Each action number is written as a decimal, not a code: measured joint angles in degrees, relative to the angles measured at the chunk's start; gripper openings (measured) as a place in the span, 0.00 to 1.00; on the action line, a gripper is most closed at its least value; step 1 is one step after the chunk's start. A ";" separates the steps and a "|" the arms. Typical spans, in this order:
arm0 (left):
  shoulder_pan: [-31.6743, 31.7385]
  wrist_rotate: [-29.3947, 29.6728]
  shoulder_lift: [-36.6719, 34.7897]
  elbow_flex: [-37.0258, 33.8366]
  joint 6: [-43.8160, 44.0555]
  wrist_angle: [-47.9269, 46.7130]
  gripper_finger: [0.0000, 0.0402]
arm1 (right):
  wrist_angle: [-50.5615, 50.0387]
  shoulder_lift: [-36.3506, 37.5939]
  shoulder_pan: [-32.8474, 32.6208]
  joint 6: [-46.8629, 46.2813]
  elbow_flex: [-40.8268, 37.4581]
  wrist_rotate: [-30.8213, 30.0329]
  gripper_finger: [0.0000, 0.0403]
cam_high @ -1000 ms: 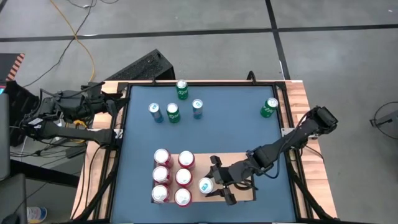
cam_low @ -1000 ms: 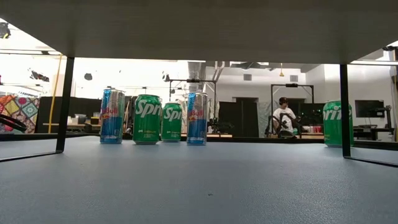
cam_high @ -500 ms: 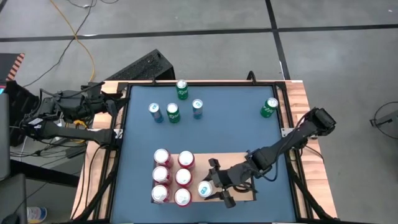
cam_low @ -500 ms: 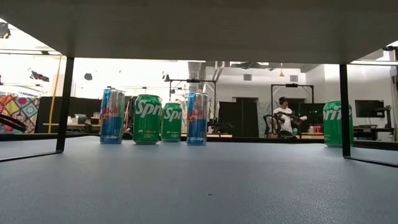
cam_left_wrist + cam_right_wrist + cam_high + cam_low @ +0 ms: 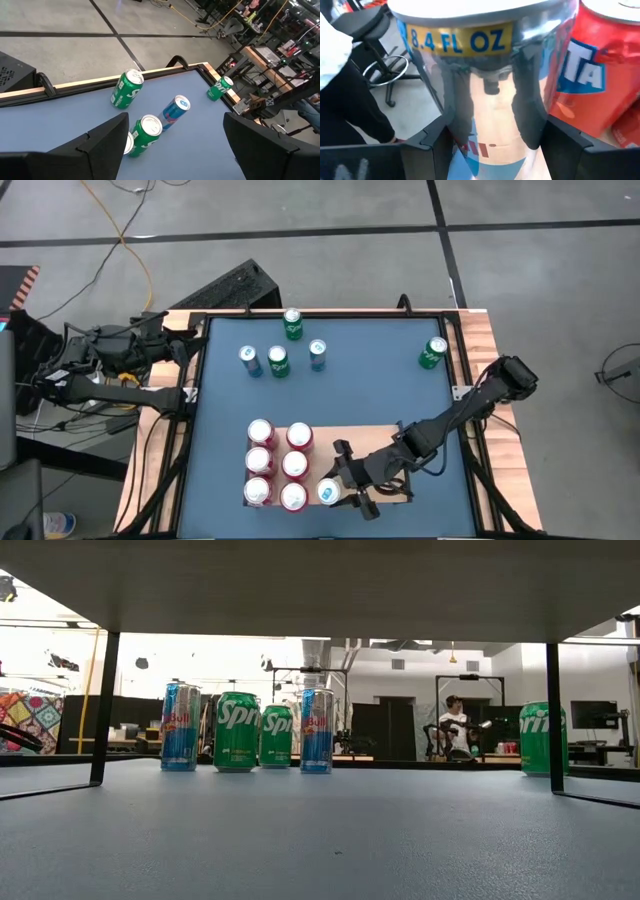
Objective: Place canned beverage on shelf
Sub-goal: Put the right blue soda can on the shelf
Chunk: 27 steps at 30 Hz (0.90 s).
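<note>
High view: blue-and-silver can (image 5: pixel 328 491) upright in the right gripper (image 5: pixel 340 488), over the shelf (image 5: pixel 395 435).

The can stands between the fingers, its long axis vertical, with the red cans (image 5: pixel 280 464) just beyond it on the side away from the right arm. The left gripper (image 5: pixel 190 345), fingers spread and empty, waits well apart at the table's far corner.
</note>
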<state>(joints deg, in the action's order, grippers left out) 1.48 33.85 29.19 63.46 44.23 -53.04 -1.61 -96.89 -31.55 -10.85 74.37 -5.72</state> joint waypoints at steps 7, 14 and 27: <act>0.01 0.00 0.00 0.00 0.05 0.00 0.77 | 2.25 -1.51 -0.57 0.34 0.04 -0.30 0.61; 0.01 0.00 0.00 0.00 0.09 0.00 0.77 | 2.30 -1.95 -0.57 0.35 -0.02 0.08 0.61; 0.02 0.00 0.00 0.00 -0.20 0.00 0.77 | 0.99 -1.95 0.60 -1.16 -0.02 3.16 0.61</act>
<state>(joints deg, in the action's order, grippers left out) 1.50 33.85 29.19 63.46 44.03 -53.04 -0.62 -98.85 -30.95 -12.01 74.35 -2.56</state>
